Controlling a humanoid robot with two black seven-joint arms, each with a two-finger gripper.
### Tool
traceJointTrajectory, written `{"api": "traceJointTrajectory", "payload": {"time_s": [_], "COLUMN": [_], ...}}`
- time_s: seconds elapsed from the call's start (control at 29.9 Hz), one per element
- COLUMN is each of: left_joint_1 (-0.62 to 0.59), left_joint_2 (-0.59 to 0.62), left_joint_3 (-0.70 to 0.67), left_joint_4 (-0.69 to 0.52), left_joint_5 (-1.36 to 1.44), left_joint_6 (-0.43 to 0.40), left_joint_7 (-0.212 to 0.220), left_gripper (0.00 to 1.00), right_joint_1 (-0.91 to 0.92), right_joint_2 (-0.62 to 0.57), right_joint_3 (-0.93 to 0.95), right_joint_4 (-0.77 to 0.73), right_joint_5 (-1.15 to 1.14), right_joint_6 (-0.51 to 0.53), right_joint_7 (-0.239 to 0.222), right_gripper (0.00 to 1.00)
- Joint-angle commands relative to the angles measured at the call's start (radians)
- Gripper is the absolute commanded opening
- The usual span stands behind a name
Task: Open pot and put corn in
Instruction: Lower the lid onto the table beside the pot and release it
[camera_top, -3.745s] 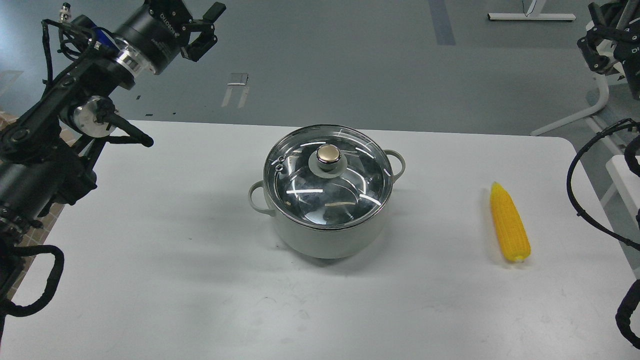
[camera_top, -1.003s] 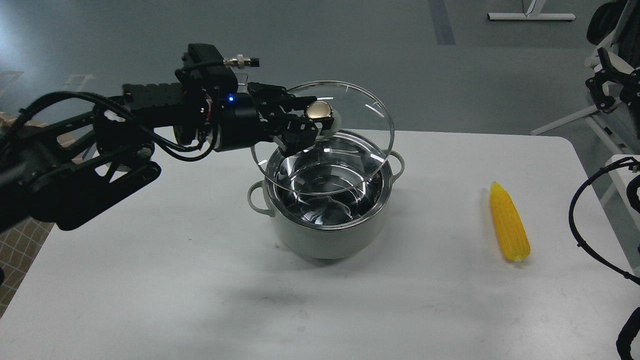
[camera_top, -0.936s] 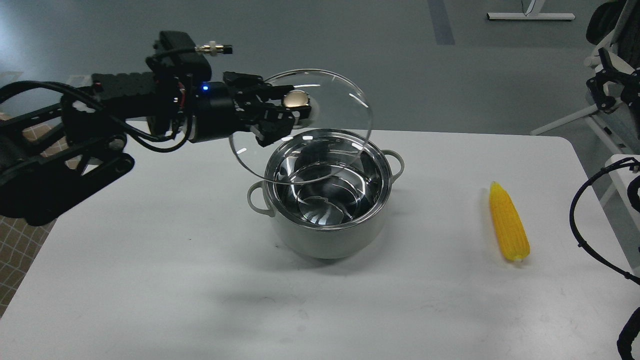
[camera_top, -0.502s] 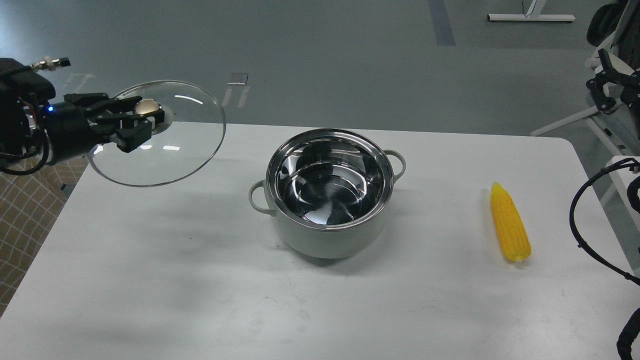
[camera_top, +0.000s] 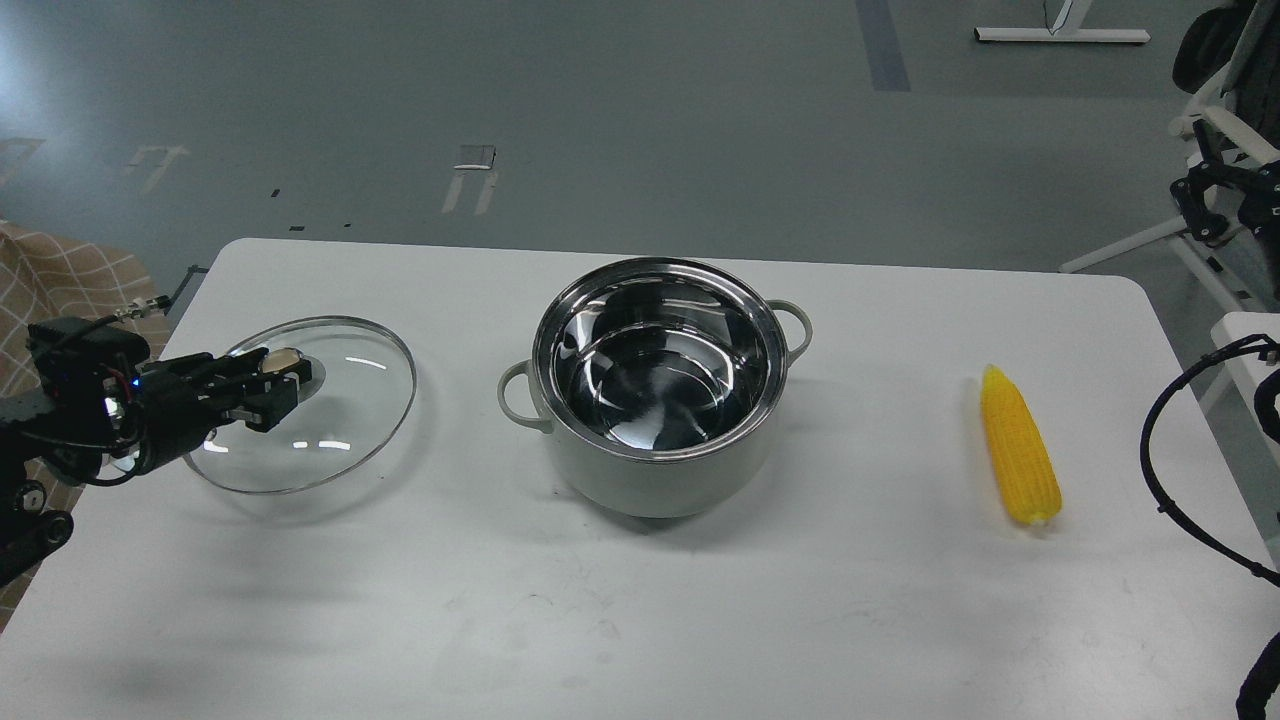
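Lid (camera_top: 318, 420) now lower, nr table (camera_top: 640, 620) left of pot (camera_top: 655, 395); L gripper (camera_top: 272, 385) still clamped on knob.

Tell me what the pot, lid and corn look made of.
Pot: pale grey-green matte outer wall, likely enamel or paint; mirror-bright steel-looking interior with reflections. Lid: clear glass, table visible through it, metal rim, gold-toned knob held in the left pincer. Corn: uniformly bright yellow, probably plastic.

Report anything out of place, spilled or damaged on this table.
Nothing stands out. The grey-green pot stands upright and open, the yellow corn cob lies intact to its right, and the left pincer grips the round glass lid by its knob, low over the white table.
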Motion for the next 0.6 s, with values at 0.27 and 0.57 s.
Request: {"api": "traceJointTrajectory", "payload": {"time_s": [0.27, 0.57], "left_joint_1": [0.048, -0.033], "left_joint_2": [-0.013, 0.041], "left_joint_3": [-0.002, -0.074], "left_joint_4": [0.025, 0.025], "left_joint_5": [-0.001, -0.232], "left_joint_6": [0.028, 0.066], "left_joint_7": [-0.044, -0.047], "left_gripper": [0.69, 0.85], "right_joint_1": [-0.025, -0.069], "right_joint_2": [-0.005, -0.167], "right_joint_3": [-0.046, -0.08], "right_joint_4": [0.013, 0.082], "right_joint_5": [-0.011, -0.239], "right_joint_6": [0.0, 0.0], "right_joint_7": [-0.002, 0.0], "right_gripper": [1.0, 1.0]}}
